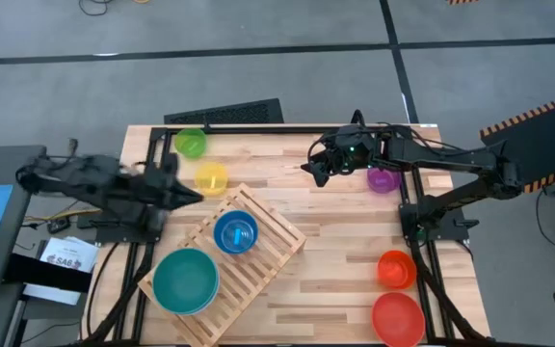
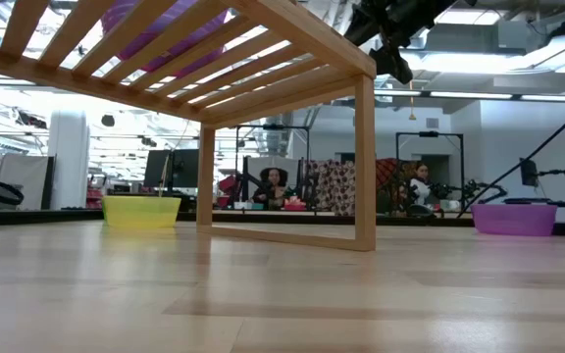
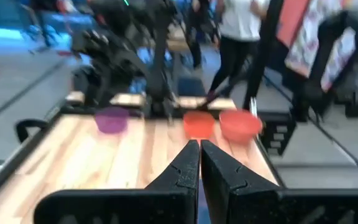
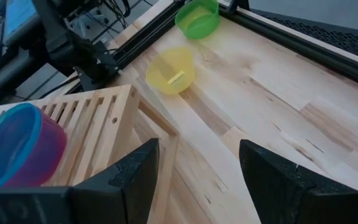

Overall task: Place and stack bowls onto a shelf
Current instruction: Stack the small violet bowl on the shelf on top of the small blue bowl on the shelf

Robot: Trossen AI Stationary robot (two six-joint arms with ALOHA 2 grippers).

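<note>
The shelf (image 1: 258, 253), a rack of pale wooden slats, lies askew at the table's left near part. On it sit a large teal bowl (image 1: 186, 280) at its near-left end and a small blue bowl (image 1: 235, 233) nested in a pink one at its middle. On the tabletop, a green bowl (image 1: 191, 144) and a yellow bowl (image 1: 211, 177) stand far left, a purple bowl (image 1: 383, 178) far right, and an orange bowl (image 1: 396, 269) and a red bowl (image 1: 397, 319) near right.

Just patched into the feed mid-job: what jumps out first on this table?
The slatted wooden shelf sits askew at the table's left front, with a blue-and-pink bowl stack and a big teal bowl on it. The right gripper hovers open above the table's far middle, beside a purple bowl. Two red-orange bowls wait at the front right corner, and the left gripper is shut near the left edge.
</note>
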